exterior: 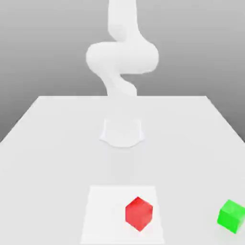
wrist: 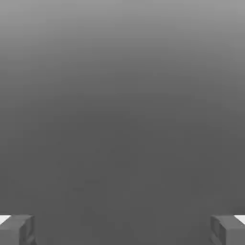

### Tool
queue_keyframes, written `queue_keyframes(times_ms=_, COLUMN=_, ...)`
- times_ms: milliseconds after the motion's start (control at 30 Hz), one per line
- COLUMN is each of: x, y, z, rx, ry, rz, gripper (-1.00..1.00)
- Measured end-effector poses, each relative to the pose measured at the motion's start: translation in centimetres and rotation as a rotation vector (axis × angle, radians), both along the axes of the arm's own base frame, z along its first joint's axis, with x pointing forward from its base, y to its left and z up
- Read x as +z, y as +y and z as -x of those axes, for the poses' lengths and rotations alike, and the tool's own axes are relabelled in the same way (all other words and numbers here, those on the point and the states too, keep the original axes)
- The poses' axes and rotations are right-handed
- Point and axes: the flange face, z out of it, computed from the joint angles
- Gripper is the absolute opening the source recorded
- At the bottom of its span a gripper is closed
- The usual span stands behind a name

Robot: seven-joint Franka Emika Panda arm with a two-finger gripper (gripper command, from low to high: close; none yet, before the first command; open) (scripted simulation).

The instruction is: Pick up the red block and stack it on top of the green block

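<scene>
The red block [exterior: 139, 213] sits on the white table near its front edge, on a paler square patch [exterior: 103, 215]. The green block [exterior: 232, 216] rests on the table to the exterior view's right of the red block, well apart from it. My white arm [exterior: 122, 57] rises from its base [exterior: 122, 132] at the middle of the table and bends upward, far behind both blocks. In the hand view my gripper [wrist: 122, 229] is open: its grey fingertips [wrist: 19, 228] stand wide apart with nothing between them, against a plain grey background.
The table [exterior: 57, 143] is a flat white surface whose far edge runs behind the arm's base. The green block lies close to the exterior view's right edge.
</scene>
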Motion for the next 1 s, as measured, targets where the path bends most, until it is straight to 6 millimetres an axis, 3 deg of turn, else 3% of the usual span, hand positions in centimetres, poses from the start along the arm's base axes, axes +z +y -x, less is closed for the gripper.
queue_keyframes(times_ms=167, x=-10.0, y=0.9, z=-5.5, rx=-0.139, ry=0.158, rz=-0.054, gripper=0.0)
queue_keyframes(times_ms=367, x=-22.6, y=1.5, z=-8.7, rx=-0.301, ry=0.335, rz=-0.119, gripper=0.0)
queue_keyframes(times_ms=533, x=-32.9, y=2.0, z=-8.7, rx=-0.436, ry=0.482, rz=-0.178, gripper=0.0)
queue_keyframes(times_ms=700, x=-42.4, y=3.0, z=-6.4, rx=-0.57, ry=0.629, rz=-0.24, gripper=0.0)
queue_keyframes(times_ms=900, x=-50.3, y=3.5, z=-5.3, rx=-0.623, ry=0.682, rz=-0.266, gripper=0.0)
queue_keyframes(times_ms=933, x=-51.5, y=3.5, z=-5.2, rx=-0.623, ry=0.683, rz=-0.265, gripper=-1.0)
queue_keyframes(times_ms=1000, x=-51.5, y=3.5, z=-5.2, rx=-0.623, ry=0.683, rz=-0.265, gripper=-1.0)
